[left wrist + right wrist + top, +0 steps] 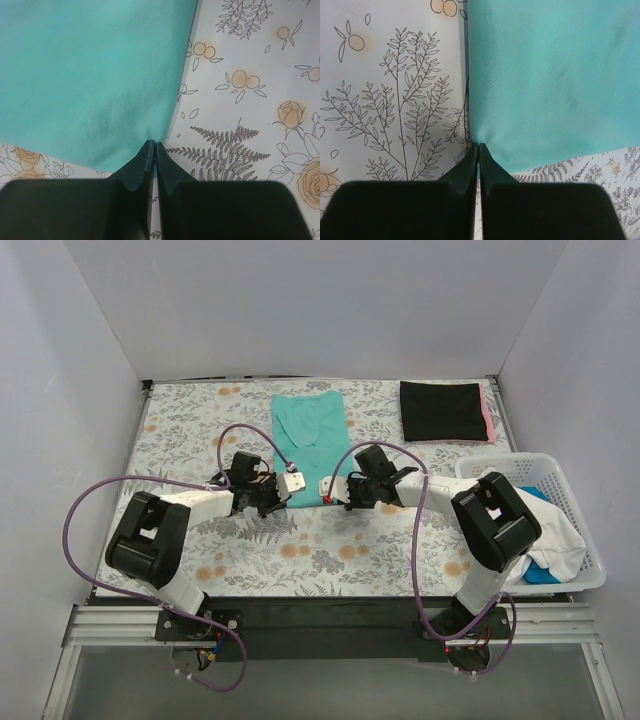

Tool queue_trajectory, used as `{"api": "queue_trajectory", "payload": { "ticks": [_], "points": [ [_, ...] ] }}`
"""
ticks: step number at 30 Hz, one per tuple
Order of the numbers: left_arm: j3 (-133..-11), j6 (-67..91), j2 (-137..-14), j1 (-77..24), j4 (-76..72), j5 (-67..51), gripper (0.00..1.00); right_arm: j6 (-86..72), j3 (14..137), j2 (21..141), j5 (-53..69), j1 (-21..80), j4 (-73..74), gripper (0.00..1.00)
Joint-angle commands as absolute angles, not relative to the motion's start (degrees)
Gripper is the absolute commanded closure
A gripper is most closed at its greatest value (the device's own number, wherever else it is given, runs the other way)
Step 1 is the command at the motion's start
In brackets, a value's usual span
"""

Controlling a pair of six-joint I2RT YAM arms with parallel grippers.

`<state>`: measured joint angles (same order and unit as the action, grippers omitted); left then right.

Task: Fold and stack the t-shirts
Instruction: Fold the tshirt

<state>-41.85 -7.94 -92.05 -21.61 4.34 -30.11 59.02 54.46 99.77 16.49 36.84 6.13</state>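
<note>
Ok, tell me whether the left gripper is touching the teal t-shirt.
Touching. The left wrist view shows the left gripper shut on a corner of the teal t-shirt, with the cloth puckering right at the closed tips.

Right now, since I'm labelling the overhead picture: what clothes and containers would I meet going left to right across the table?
Across the table: teal-green t-shirt → folded black t-shirt → white lattice basket.

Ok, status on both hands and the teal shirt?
Left hand shut on teal shirt, near corner. Right hand shut on other near corner. Nothing on it.
</note>
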Motion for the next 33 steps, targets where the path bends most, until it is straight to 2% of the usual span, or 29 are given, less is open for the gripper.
{"api": "queue_trajectory", "payload": {
  "ticks": [1,10,21,26,29,33],
  "points": [
    [-41.9,-9.1,-93.3,-21.9,8.5,-27.5,1.0,59.4,53.2,99.8,14.8,37.0,7.7,0.99],
    [-49.6,-5.5,-88.1,-21.0,14.3,-31.6,1.0,56.9,60.8,96.2,15.5,34.8,13.1,0.99],
    [-59.9,-4.7,-87.5,-19.1,19.6,-32.5,1.0,57.4,67.9,93.0,15.1,32.9,18.4,0.99],
    [-58.9,-5.5,-84.2,-19.7,26.3,-35.2,1.0,56.4,65.8,89.2,17.3,33.4,24.3,0.99],
    [-55.1,-3.4,-79.0,-21.1,30.8,-36.6,1.0,54.9,61.1,82.5,17.9,35.4,28.3,0.99],
    [-49.8,4.4,-66.5,-25.1,35.7,-39.5,1.0,49.7,56.5,73.6,20.1,40.2,34.7,0.99]
  ]
}}
